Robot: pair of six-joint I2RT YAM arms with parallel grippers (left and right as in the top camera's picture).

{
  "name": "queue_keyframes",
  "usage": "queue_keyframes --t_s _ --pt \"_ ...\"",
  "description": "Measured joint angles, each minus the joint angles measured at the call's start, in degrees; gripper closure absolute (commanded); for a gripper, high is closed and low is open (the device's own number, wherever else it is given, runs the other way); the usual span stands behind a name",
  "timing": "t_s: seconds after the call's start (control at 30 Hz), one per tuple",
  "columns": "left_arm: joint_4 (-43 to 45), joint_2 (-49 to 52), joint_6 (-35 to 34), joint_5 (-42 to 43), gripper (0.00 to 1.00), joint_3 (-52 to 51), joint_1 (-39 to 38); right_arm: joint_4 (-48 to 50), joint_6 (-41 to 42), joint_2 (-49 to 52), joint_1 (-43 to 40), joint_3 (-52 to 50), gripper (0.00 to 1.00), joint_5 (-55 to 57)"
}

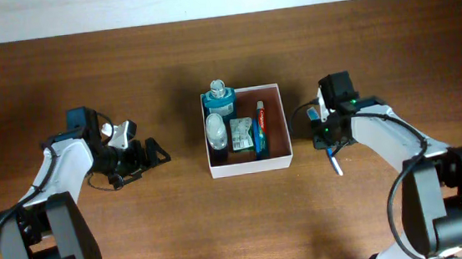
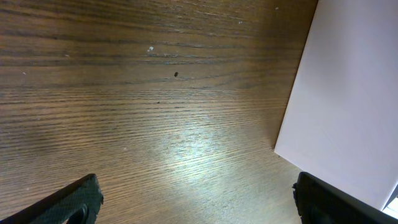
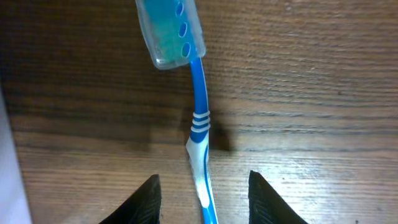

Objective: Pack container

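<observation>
The right tool (image 3: 202,190) is hanging partly open astride the toothbrush (image 3: 198,118) handle, gripping nothing; centre the handle between the jaws before closing. The container (image 1: 249,167) is sitting mid-worktop (image 1: 139,230), between both tools. The left tool (image 2: 196,199) is gaping wide, empty.
</observation>
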Motion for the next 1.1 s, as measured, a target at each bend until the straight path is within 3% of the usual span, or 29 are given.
queue_keyframes --t_s 0.57,0.67,1.1 --pt "0.00 0.00 0.00 0.00 0.01 0.00 0.00 2.36 -0.04 0.44 0.00 -1.79 0.63 -0.37" --pt "0.00 0.00 0.02 0.00 0.01 0.00 0.00 2.45 0.00 0.44 0.00 -1.99 0.68 -0.37" --pt "0.00 0.00 0.02 0.00 0.00 0.00 0.00 3.06 -0.50 0.44 0.00 -2.91 0.71 -0.37"
